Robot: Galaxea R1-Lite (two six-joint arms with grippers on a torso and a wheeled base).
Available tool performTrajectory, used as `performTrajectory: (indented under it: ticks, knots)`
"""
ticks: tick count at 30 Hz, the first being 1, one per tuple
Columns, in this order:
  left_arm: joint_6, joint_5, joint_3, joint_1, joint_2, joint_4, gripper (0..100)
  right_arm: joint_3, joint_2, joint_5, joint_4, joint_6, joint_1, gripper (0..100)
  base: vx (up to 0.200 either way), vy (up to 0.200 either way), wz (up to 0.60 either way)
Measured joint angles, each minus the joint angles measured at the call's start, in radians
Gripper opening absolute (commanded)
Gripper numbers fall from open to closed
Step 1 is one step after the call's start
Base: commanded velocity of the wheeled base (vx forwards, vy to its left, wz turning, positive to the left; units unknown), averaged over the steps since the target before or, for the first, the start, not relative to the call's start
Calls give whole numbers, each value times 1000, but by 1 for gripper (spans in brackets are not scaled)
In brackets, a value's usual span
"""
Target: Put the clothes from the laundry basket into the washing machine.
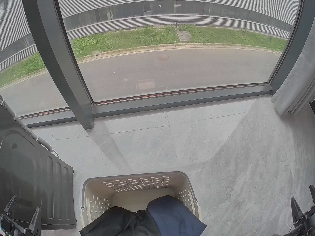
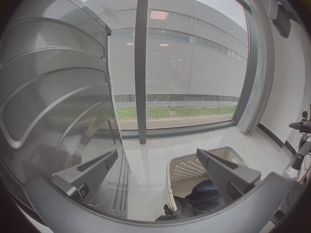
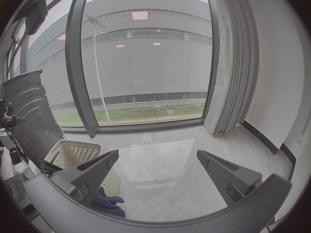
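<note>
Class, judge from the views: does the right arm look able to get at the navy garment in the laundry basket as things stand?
Probably yes: the open right gripper stands beside the laundry basket, only bare floor lies between, and the navy garment lies uncovered on top.

No legible text, seemingly

Laundry basket (image 1: 137, 182) at 6 o'clock: cream plastic, walls dotted with rows of star-shaped cut-outs. Inside it, black garment (image 1: 115, 222) toward 7, navy blue garment (image 1: 174, 218) toward 5. Washing machine (image 1: 32, 181) at 8 o'clock: dark grey, ribbed panel. Floor (image 1: 229, 154): pale grey tiles, marbled veining. Window frame (image 1: 59, 59): charcoal. Curtain (image 1: 295, 82) at 3 o'clock: light grey. Grass strip (image 1: 131, 38) at 12: green.
</note>
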Motion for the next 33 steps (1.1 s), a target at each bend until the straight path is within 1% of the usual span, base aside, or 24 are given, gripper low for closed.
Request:
performTrajectory:
  ticks: [33]
  knots:
    - [1, 0, 0, 0, 0, 0, 100, 0, 0, 1, -1, 0, 0, 100, 0, 0, 0]
